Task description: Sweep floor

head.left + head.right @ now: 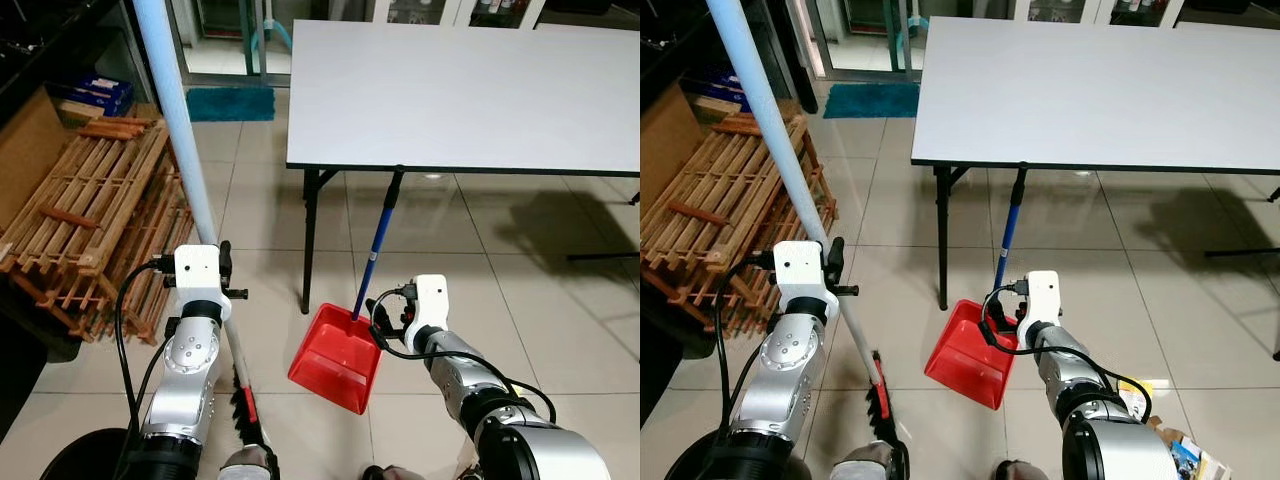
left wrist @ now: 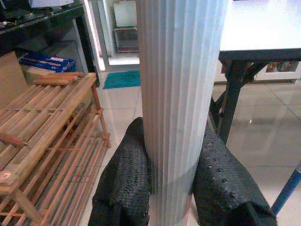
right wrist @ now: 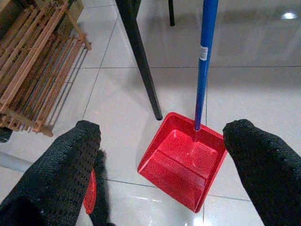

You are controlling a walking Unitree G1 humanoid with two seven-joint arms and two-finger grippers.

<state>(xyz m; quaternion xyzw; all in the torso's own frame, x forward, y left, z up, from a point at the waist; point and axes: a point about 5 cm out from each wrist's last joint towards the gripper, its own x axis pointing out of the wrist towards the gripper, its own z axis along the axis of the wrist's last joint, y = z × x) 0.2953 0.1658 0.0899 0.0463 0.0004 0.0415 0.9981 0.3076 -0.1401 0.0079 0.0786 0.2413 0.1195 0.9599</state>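
Observation:
My left gripper is shut on the pale ribbed broom pole, with both black fingers pressed against its sides. The pole slants down to the broom's black and red head on the tiles near my feet. A red dustpan lies on the floor in front of me, and its blue handle leans up against the table edge. My right gripper hovers just right of the dustpan, open. Its fingers are spread wide with nothing between them, and the dustpan lies beyond them.
A white table stands ahead, its black leg just left of the dustpan. A wooden slatted rack lies at the left. A teal mat is by the far doorway. Small litter lies at the lower right.

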